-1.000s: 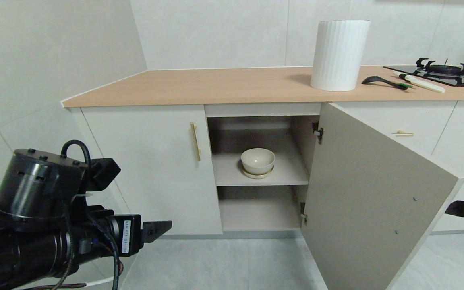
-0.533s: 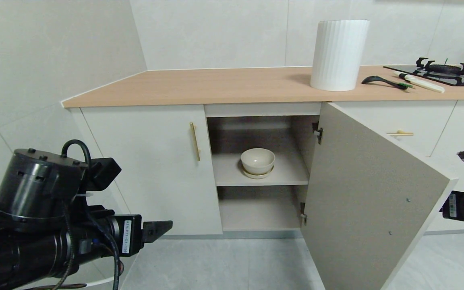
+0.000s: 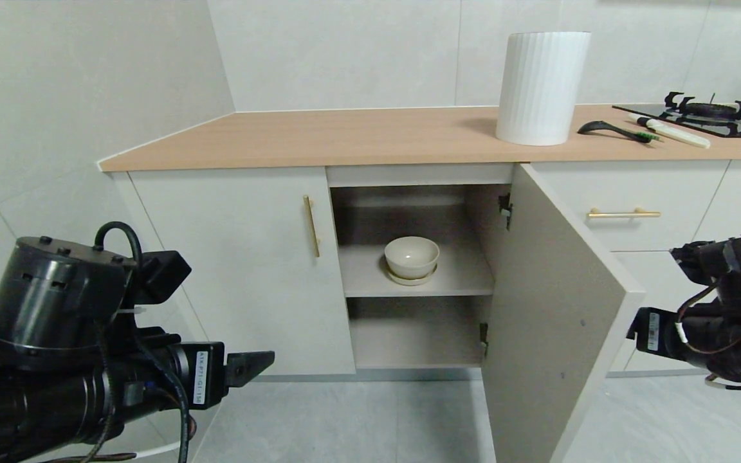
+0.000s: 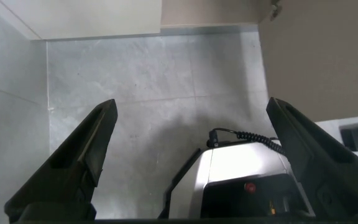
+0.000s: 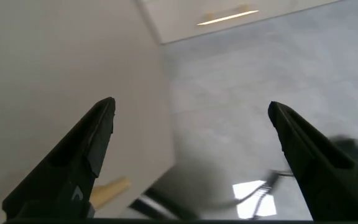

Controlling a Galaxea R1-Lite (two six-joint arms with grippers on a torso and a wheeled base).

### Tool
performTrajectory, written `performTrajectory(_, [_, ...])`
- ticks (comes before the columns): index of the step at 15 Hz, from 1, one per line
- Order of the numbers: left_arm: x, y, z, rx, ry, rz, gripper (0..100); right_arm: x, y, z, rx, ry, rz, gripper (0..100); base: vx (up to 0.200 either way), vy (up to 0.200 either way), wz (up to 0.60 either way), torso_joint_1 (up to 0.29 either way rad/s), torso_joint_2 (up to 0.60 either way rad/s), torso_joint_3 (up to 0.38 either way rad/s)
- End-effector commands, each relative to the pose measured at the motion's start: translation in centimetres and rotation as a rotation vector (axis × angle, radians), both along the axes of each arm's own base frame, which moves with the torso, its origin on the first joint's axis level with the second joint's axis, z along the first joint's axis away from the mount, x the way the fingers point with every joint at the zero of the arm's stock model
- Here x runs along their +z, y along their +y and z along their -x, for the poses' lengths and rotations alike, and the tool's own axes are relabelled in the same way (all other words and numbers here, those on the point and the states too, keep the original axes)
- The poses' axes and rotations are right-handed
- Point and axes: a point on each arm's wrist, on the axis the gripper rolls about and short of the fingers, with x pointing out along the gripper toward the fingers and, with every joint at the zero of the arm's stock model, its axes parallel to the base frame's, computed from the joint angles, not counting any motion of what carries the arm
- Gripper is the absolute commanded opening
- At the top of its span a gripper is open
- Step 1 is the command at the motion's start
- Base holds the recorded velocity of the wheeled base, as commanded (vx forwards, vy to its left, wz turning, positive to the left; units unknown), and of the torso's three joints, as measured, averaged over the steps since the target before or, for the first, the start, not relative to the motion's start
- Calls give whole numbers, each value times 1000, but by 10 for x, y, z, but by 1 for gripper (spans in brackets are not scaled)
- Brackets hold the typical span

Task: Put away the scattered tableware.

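Left gripper point(image 4: 191, 112): fingers spread wide, nothing between them. It is low, pointing toward the cabinet point(image 3: 409, 177), with bare floor tile point(image 4: 154, 81) ahead of the fingertips.

Right gripper point(image 5: 191, 109): fingers likewise wide apart and holding nothing. The outer face of the open cabinet door point(image 3: 557, 308) lies just beyond one finger, floor tile beyond the other. In the head view the fingertips sit right at the door's free edge; contact with the panel cannot be confirmed from here.

Bowl point(image 3: 411, 256): upright on a small plate point(image 3: 410, 278), on the upper shelf point(image 3: 460, 276) inside the cabinet, well ahead of both sets of fingers and level with neither.

On the countertop point(image 3: 345, 138), far above the fingers: white ribbed canister point(image 3: 541, 87), black ladle point(image 3: 608, 130) and a pale-handled utensil point(image 3: 669, 132) just beside it.
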Motion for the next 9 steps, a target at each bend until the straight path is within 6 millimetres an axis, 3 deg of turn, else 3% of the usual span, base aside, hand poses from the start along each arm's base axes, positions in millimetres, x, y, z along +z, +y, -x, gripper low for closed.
performTrajectory(1, [0,1,1,1,-3,0,100,-13,21,-2,56,35,-19,100,0,0,0,0,0,0])
performTrajectory(6, [1,1,1,11,-10,-4,100,-20,57,-16,113,-50,-142,100,0,0,0,0,0,0])
performTrajectory(9, [0,2,3,-9,-21,-24,100,-23,75,-14,199,-65,-139,100,0,0,0,0,0,0])
